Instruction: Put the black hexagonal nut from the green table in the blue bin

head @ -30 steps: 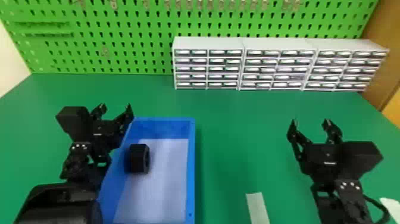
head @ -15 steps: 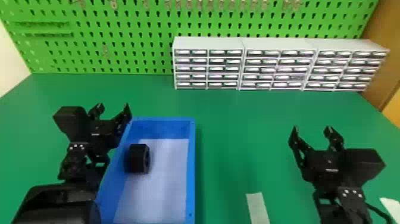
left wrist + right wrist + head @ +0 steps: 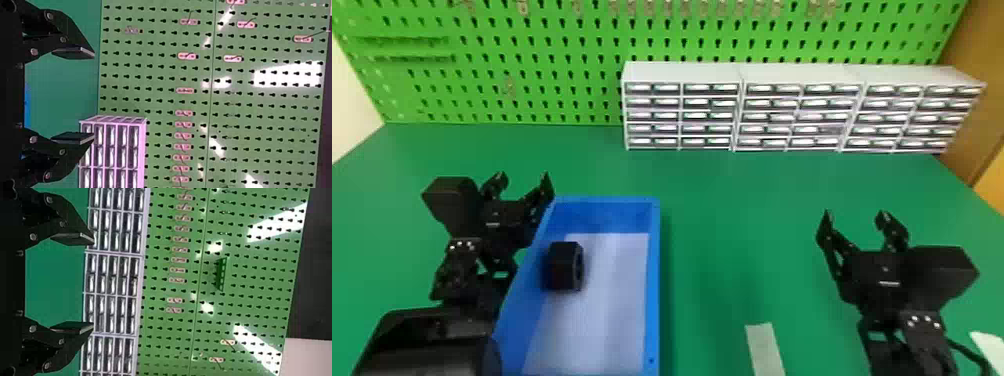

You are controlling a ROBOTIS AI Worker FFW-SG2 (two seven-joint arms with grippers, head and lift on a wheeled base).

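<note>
On our green table [image 3: 742, 200], the blue bin [image 3: 656, 280] sits lower left of centre, with our left hand [image 3: 524, 176] by its upper left corner and our right hand [image 3: 856, 213] at lower right, both wide open and empty. The black hexagonal nut [image 3: 564, 266] already rests inside, near the bin's left side, so we should ease the left hand clear without bumping the bin.

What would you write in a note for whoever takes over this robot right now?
Left gripper: open and empty, by the blue bin's far left corner.
Right gripper: open and empty, to the right of the bin.
Black hexagonal nut: inside the bin, toward its left side.
Done: the nut is in the bin.
Left to do: seemingly nothing.
</note>
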